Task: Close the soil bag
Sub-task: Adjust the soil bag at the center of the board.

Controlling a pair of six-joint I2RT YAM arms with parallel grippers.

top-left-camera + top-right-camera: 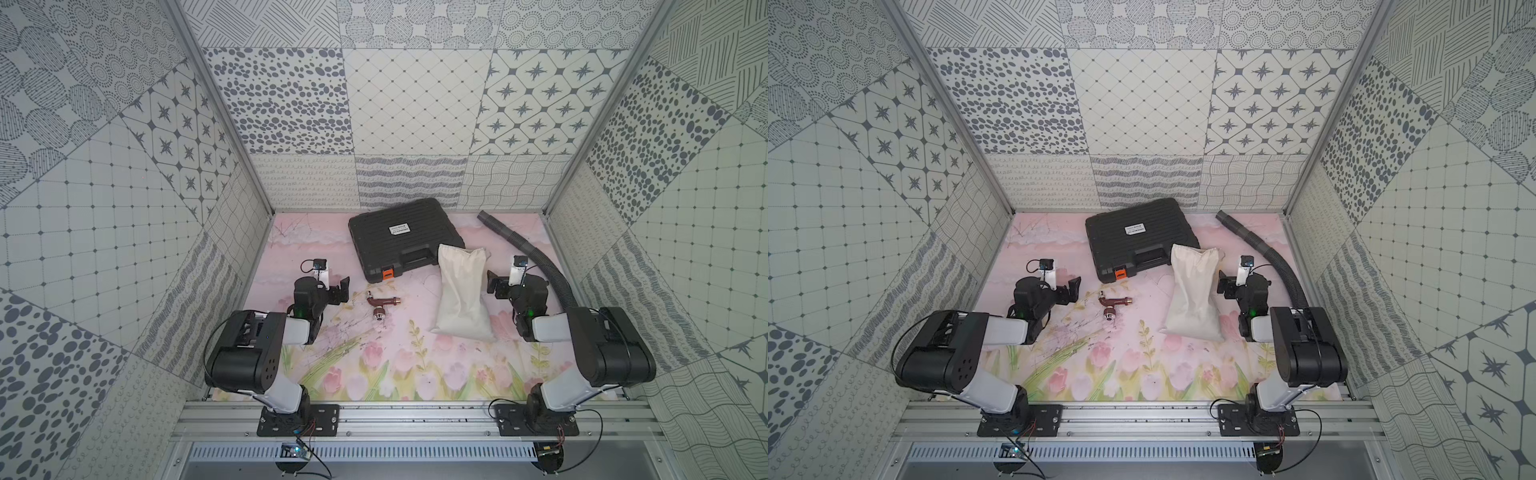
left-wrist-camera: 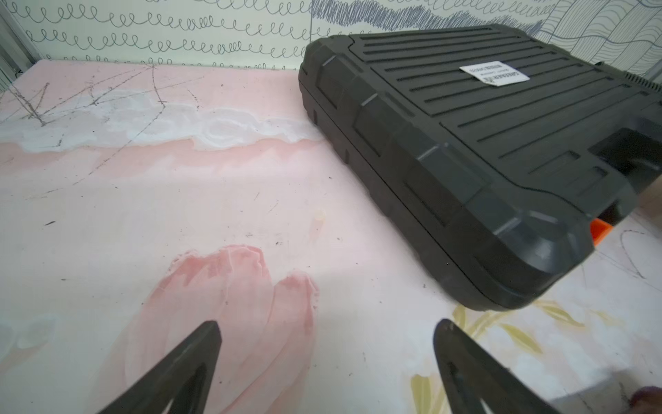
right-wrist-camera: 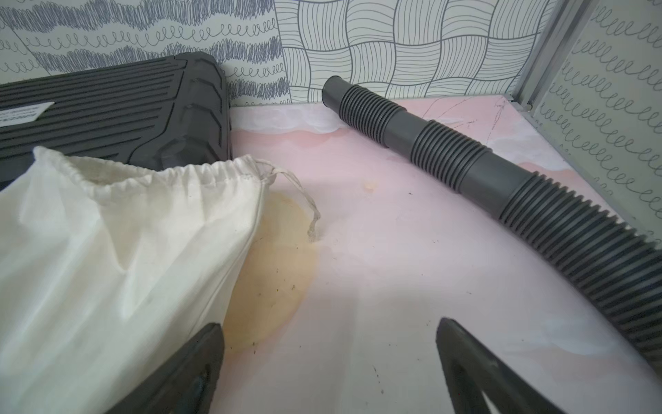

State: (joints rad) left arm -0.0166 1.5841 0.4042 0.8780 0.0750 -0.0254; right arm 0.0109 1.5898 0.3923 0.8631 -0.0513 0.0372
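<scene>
Spread wide, empty: left gripper (image 2: 327,322), right gripper (image 3: 329,322). Only the right wrist view shows bag (image 3: 107,251) mouth agape, cord (image 3: 304,195) loose.

You see a table mat (image 1: 374,365) printed with pink tulips. On it lie a black tool case (image 1: 405,239) at the back, the cream soil bag (image 1: 459,295) beside its corner, a grey corrugated hose (image 1: 536,257) and a small reddish-brown tap (image 1: 379,307).
</scene>
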